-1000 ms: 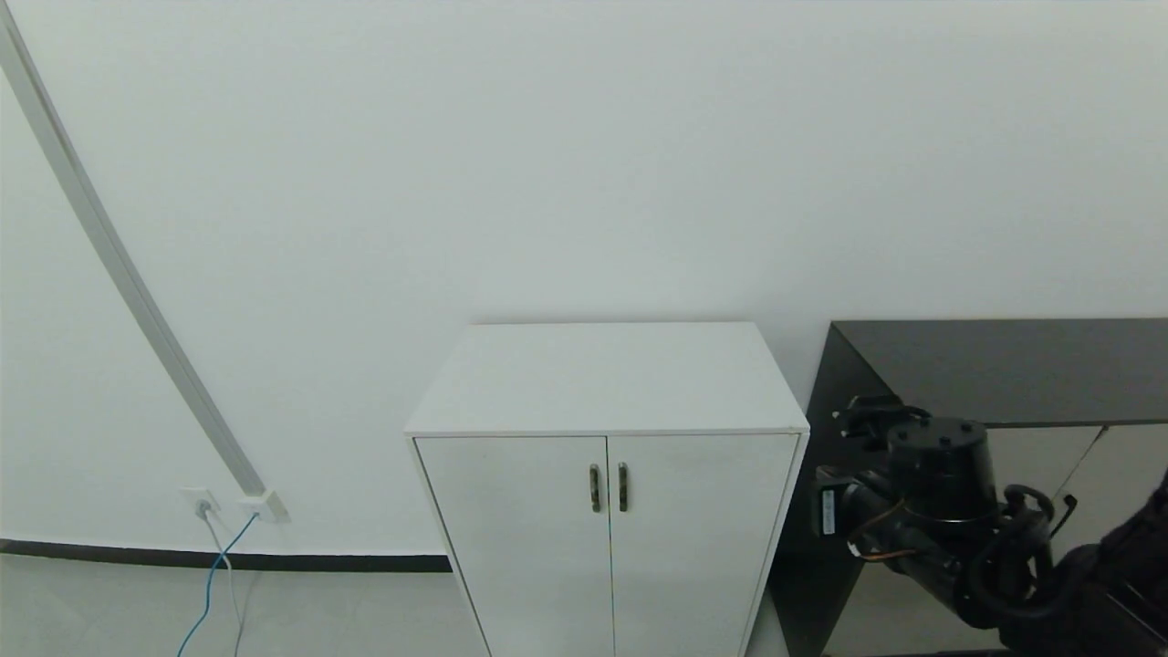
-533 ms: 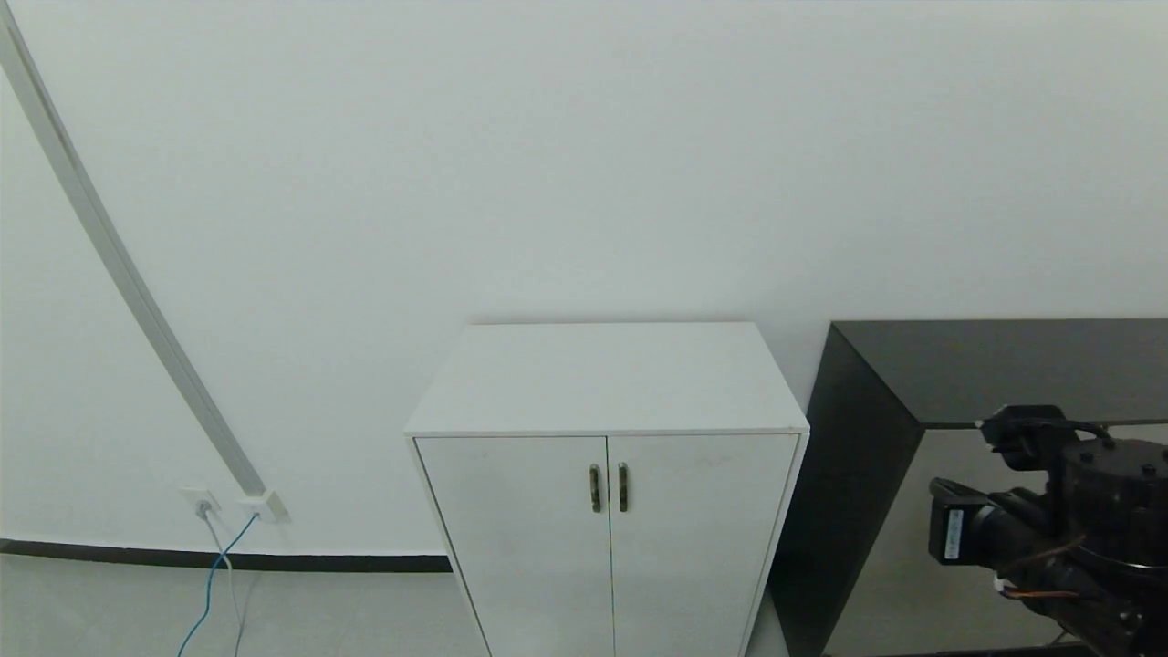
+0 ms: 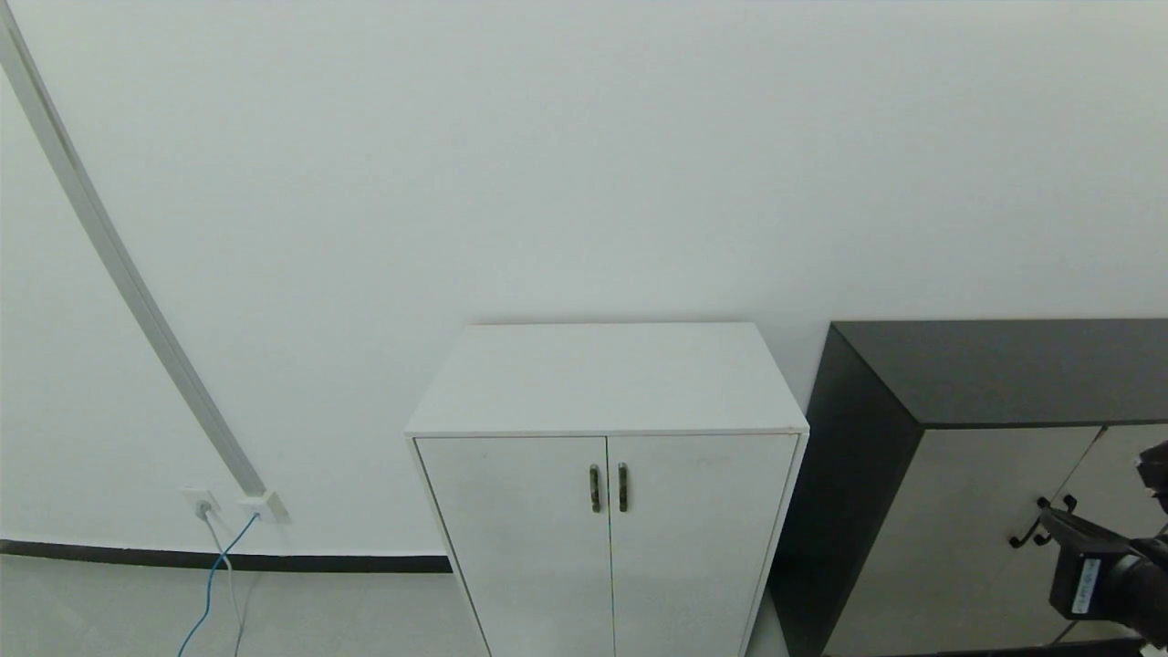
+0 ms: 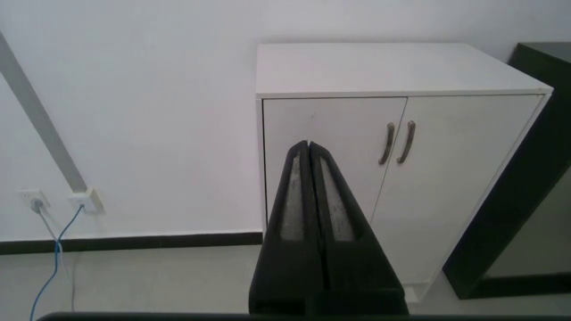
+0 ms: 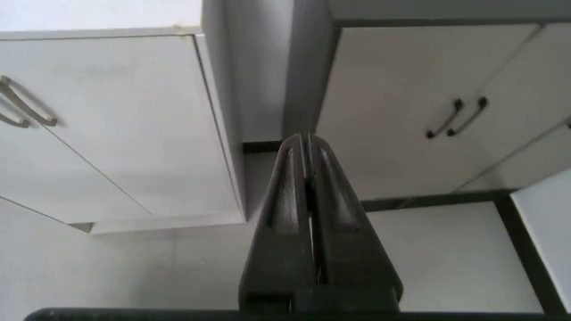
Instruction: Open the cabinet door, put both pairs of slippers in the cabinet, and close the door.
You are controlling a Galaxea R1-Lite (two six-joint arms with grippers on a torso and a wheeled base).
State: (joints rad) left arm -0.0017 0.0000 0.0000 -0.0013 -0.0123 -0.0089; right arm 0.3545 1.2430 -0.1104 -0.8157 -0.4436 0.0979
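A white two-door cabinet (image 3: 607,511) stands against the wall with both doors closed and two dark handles (image 3: 609,487) at the centre seam. In the left wrist view the cabinet (image 4: 401,160) lies ahead of my left gripper (image 4: 309,147), whose fingers are pressed together on nothing, some way back from the doors. My right gripper (image 5: 308,141) is shut and empty, held low in front of the gap between the white cabinet (image 5: 116,125) and the dark one. Part of the right arm (image 3: 1109,570) shows at the lower right of the head view.
A dark cabinet (image 3: 995,474) with pale doors and black handles (image 3: 1040,525) stands close to the right of the white one. A wall socket (image 3: 233,505) with a blue cable (image 3: 212,584) sits low on the left wall. A slanted white conduit (image 3: 119,265) runs up the wall.
The right arm has swung right and down, from beside the white cabinet's right edge to the lower right corner of the head view. The cabinet doors stay closed.
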